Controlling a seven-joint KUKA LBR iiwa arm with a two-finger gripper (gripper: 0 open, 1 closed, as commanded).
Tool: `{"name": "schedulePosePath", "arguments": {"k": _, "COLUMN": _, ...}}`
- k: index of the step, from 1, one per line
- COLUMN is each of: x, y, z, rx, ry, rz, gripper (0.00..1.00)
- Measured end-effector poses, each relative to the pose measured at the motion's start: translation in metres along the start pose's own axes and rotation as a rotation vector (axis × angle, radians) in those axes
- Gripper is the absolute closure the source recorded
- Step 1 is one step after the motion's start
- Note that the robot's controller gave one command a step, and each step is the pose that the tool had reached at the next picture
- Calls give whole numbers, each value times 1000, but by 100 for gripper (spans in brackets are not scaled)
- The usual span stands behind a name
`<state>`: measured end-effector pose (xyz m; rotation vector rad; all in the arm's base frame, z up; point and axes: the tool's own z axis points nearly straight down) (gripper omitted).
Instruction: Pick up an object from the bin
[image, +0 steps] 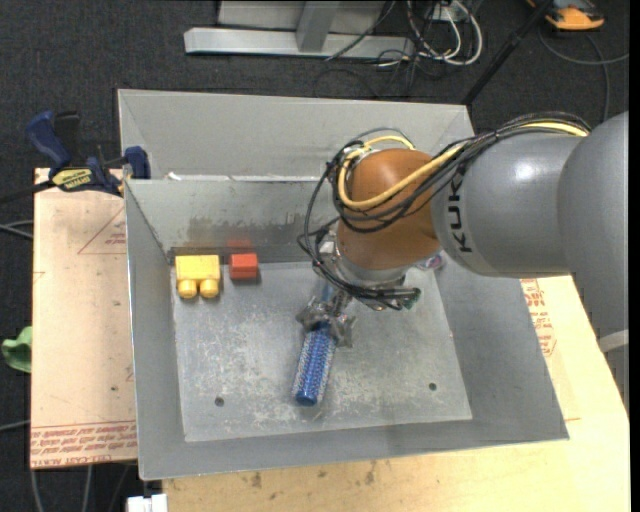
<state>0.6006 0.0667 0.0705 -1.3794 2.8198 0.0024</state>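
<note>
From where I stand, the arm (520, 200) reaches in from the right side of the bin (400, 375), and its pincer (328, 322) hangs low over the middle of the floor. Right beneath it lies a blue bristly roller (313, 368), a short cylinder like a hair curler. It lies flat, between the bin's centre and its front edge.

What matters here is how the roller lies. Its long axis runs from the front edge back toward the middle, leaning slightly right. The pincer sits at the far end of it, not over its middle. The bulk of the roller stretches away from the pincer toward the front edge. The two look to be touching or very nearly so, though I can't say for sure.

I cannot tell how far the pincer is open, nor whether it has hold of anything, as the wrist hides too much of it.

I'd judge a grasp this close to the end risks the roller tipping or slipping out.

A yellow block (197, 275) and a red block (244, 265) sit close together, side by side near the back left corner.
</note>
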Motion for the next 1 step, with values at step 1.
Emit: {"name": "schedulePosePath", "arguments": {"k": 1, "x": -31, "y": 15, "z": -162, "rx": 6, "ry": -7, "rz": 9, "gripper": 100}}
